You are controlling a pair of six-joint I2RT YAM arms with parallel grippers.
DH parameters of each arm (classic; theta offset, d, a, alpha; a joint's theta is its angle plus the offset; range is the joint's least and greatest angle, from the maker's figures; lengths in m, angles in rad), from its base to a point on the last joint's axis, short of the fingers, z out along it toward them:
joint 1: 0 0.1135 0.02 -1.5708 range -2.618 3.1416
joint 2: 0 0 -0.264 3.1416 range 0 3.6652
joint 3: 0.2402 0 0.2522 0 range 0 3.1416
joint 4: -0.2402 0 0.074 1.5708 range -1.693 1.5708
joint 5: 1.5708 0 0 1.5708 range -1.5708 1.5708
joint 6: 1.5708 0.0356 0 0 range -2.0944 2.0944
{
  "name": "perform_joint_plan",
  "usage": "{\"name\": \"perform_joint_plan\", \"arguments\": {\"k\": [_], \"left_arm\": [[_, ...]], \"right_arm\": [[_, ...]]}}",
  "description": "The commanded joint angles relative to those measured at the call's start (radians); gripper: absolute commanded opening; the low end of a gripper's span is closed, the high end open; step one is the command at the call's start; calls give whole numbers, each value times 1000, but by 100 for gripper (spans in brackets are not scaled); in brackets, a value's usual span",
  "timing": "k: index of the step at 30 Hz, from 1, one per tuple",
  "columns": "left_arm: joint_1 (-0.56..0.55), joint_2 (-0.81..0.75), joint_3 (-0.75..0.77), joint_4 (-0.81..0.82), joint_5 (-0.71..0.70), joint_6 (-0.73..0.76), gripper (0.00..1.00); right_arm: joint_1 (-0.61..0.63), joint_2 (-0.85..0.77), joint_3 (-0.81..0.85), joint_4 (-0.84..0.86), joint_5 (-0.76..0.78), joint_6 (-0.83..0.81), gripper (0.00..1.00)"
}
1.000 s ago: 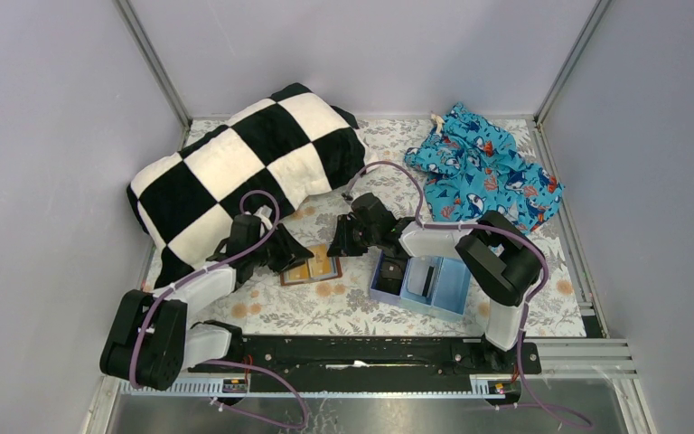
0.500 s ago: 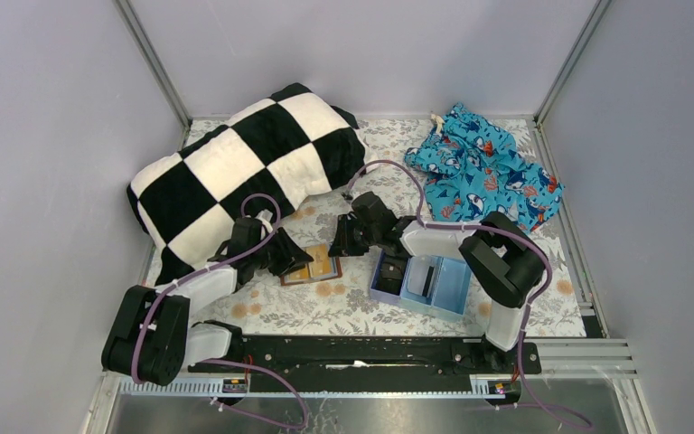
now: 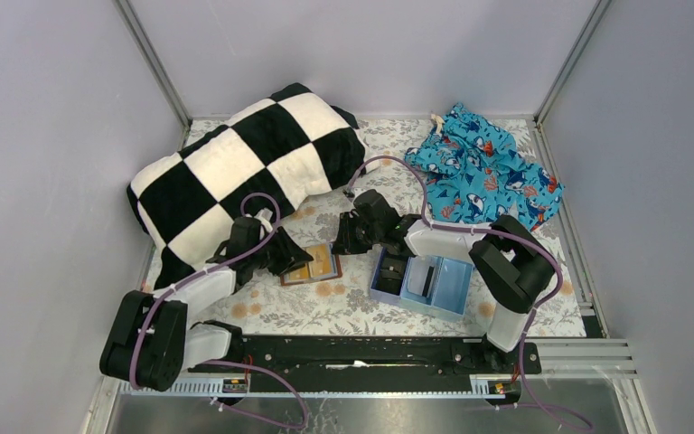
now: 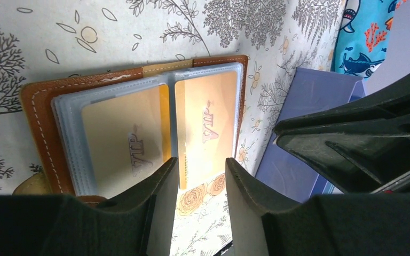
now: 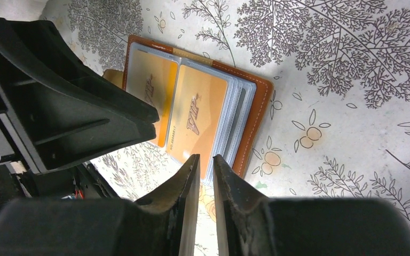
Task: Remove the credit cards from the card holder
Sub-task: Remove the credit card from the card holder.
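Hovering low over the spread card holder (image 4: 37,122), the left end effector (image 4: 201,162) has its fingers plainly apart, and the near edge of one gold card shows in the gap between them; the right end effector (image 5: 205,157) comes in from the opposite side with only a thin slit between its fingers, its tips at the near corner of a gold card and the clear sleeves, though I cannot tell whether they pinch anything; the credit cards (image 4: 123,144) both sit in the holder's clear pockets, side by side, each marked VIP; the holder lies open and flat on the flower-printed bench (image 4: 26,48), between the two arms; just beside it stands a pale blue tray (image 3: 447,280); farther back lie a black-and-white checkered cushion (image 3: 244,163) on the left and a crumpled blue patterned cloth (image 3: 488,172) on the right.
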Motion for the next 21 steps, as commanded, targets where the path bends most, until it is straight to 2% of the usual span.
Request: {"name": "perform_joint_plan", "arguments": {"k": [1, 10, 21], "left_arm": [[7, -49, -6, 7, 19, 30, 41], [7, -68, -43, 50, 62, 9, 43], [7, -48, -8, 10, 50, 39, 44]], "right_arm": [[-2, -32, 17, -19, 19, -27, 23], [-3, -5, 19, -30, 13, -12, 23], [-3, 27, 43, -57, 30, -4, 23]]}}
